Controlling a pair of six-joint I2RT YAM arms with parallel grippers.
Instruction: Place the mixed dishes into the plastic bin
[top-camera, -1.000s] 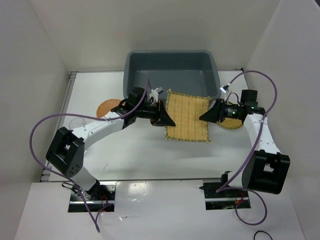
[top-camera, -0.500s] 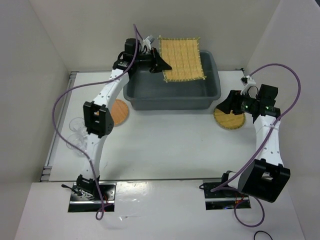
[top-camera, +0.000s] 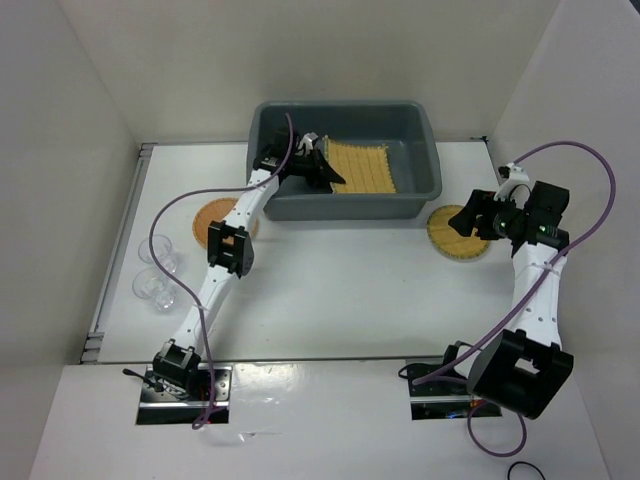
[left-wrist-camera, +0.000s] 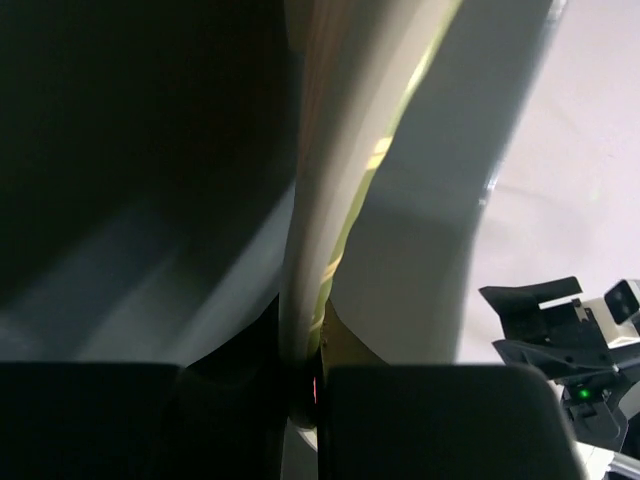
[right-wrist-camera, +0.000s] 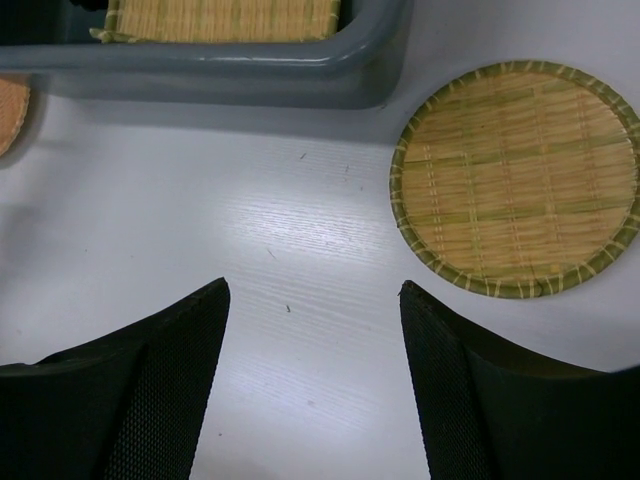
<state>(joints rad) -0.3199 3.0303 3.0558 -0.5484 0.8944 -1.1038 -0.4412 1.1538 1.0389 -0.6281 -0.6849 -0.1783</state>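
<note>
One square bamboo mat (top-camera: 362, 168) is seen inside the grey plastic bin (top-camera: 350, 205), its left edge pinched by the left gripper (top-camera: 332, 176). The right gripper (top-camera: 470, 216) is held spread wide and empty beside the round woven mat (right-wrist-camera: 515, 180), right of the bin. An orange-brown disc (top-camera: 205, 217) and two glass cups (top-camera: 152, 287) are noted on the table's left.

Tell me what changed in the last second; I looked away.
The left gripper, already holding the square bamboo mat in the air, carried it over the plastic bin and lowered it inside, still clamped on its edge. The right gripper, open, pulled back to the right, above the round woven mat. That mat, the orange-brown disc and both glass cups stayed put.
</note>
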